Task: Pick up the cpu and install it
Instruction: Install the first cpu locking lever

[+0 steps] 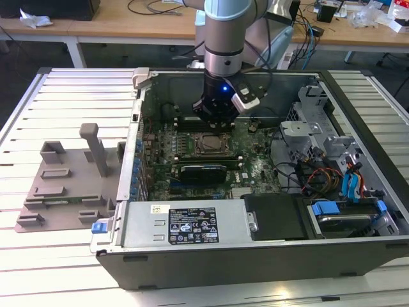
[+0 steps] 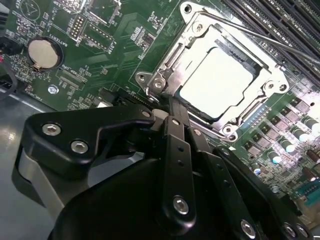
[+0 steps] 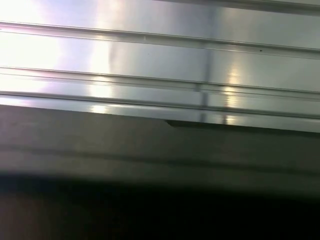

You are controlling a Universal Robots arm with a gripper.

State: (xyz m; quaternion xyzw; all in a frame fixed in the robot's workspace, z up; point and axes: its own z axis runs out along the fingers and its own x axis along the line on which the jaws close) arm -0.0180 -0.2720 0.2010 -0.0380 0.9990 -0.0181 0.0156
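Observation:
The cpu (image 2: pixel 216 82), a small square chip with a bright silver top, lies flat inside the socket's metal frame (image 2: pixel 190 55) on the green motherboard (image 2: pixel 125 30). My gripper (image 2: pixel 172 107) hangs just beside the socket's edge, and its black fingers (image 2: pixel 175 150) are pressed together with nothing between them. In the exterior view the gripper (image 1: pixel 215 123) hovers low over the board, directly behind the cpu (image 1: pixel 209 145) in its socket, inside the open computer case (image 1: pixel 255 256).
A long black card (image 1: pixel 203 171) lies in front of the socket. The power supply (image 1: pixel 172 224) lines the case's front wall. Drive cages and cables (image 1: pixel 332 166) fill the exterior view's right. A grey fixture (image 1: pixel 70 179) sits on the slatted table. Memory slots (image 2: pixel 280 25) run past the socket.

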